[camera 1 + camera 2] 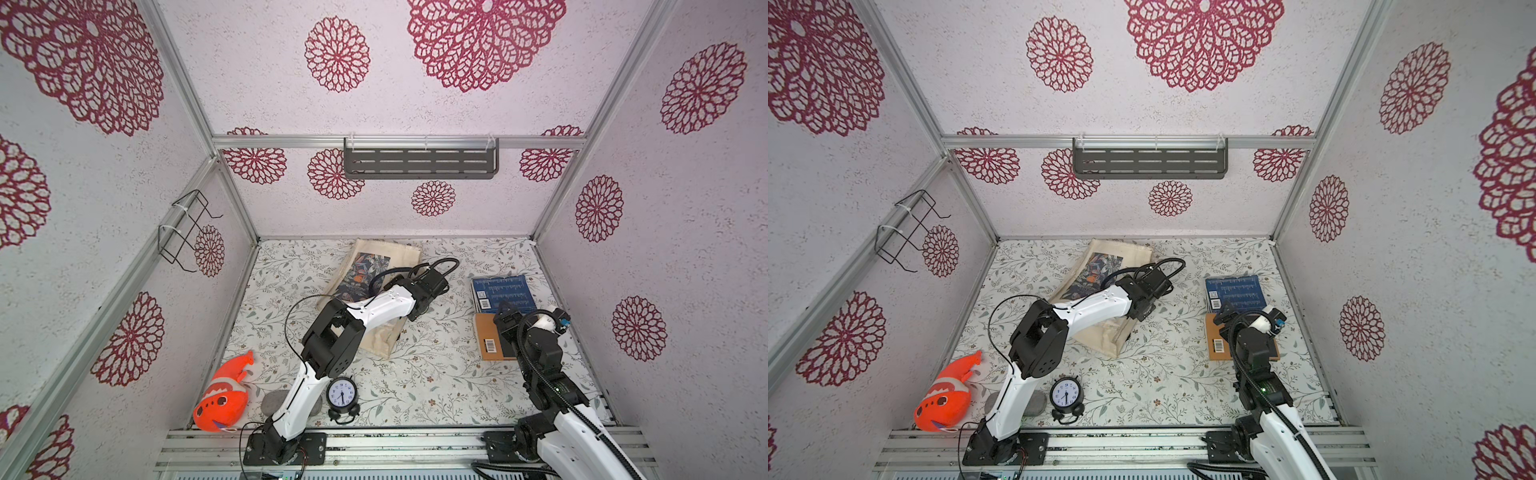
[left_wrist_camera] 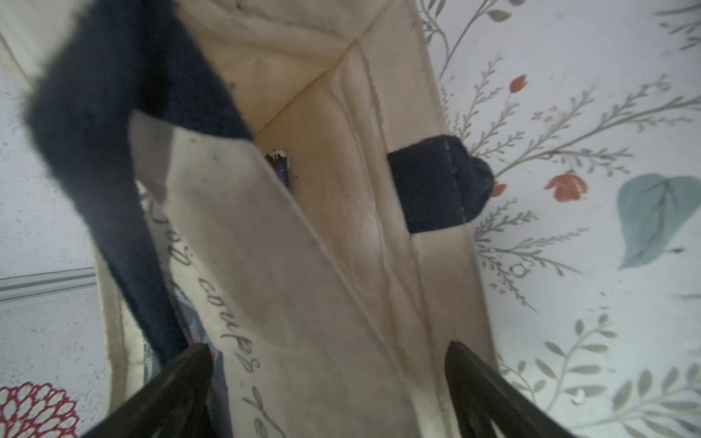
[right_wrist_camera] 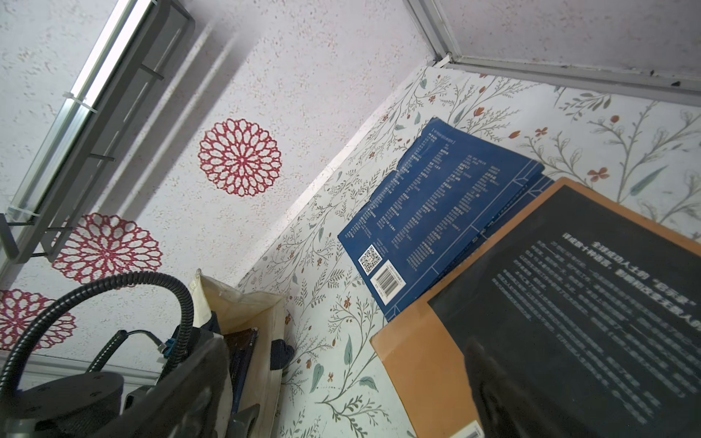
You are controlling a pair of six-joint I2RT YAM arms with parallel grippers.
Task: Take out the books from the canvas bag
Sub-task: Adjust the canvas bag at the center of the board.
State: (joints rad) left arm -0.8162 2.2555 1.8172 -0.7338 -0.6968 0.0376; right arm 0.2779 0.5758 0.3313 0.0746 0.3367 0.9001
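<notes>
Books are lying in two places. A blue book (image 1: 500, 291) and an orange book (image 1: 488, 345) are resting overlapped at the right of the surface (image 1: 415, 382), well apart from the canvas bag (image 1: 386, 253), likely so that its mouth is left free for reaching. That bag is lying flat at the far middle, mouth facing right. Inside it a dark book edge (image 2: 280, 172) is showing, so the task is looking unfinished. The left pincer (image 2: 328, 347) is hovering at the mouth with its jaws apart, straddling the upper cloth layer, probably to lift it and open a way in. The right pincer (image 1: 503, 311) is hanging over the orange book with its jaws apart and nothing between them, seemingly waiting clear of the bag.
</notes>
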